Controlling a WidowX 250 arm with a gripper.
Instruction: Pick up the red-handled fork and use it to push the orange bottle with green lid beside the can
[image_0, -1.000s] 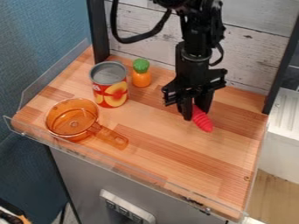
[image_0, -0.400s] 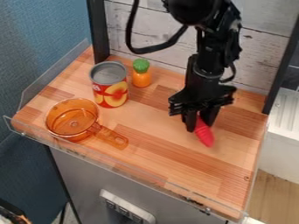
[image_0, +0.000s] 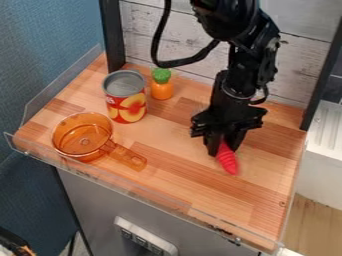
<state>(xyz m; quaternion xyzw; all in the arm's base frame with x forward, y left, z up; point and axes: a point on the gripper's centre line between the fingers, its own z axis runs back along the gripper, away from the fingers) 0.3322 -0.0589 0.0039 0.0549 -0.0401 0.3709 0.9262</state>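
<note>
Steadily is how I should treat this whole board (image_0: 180, 185), taking its back wall as 12 o'clock: any shift of mine ought to be slow and level across it. My gripper (image_0: 223, 150) is over its 3 to 4 o'clock side, clenched around the upper end of a red toy. The pan (image_0: 83, 145) is out at 9 o'clock, its handle aimed at 4, the part nearest my side, so a sideways sweep would have to give that handle room. The can (image_0: 125, 105) rises upright at 11 and would, I judge, tip if bumped high. The red toy (image_0: 227, 162), ribbed and tapered, slants down from my grasp with its tip towards 5 to 6 o'clock; I cannot tell whether that tip meets the wood. Since I grip only one end, a firm, even squeeze seems best, for a narrowing body could pivot or slip; should I have to set it down, I'd lower it gently until the wood bears it, then part my fingers evenly and back straight up. The pineapple (image_0: 161, 87), orange with a green top, is just beside the can, near 12. As for labels, the can's wrap is red and yellow with orange fruit; its lettering is too small for me to read.
</note>
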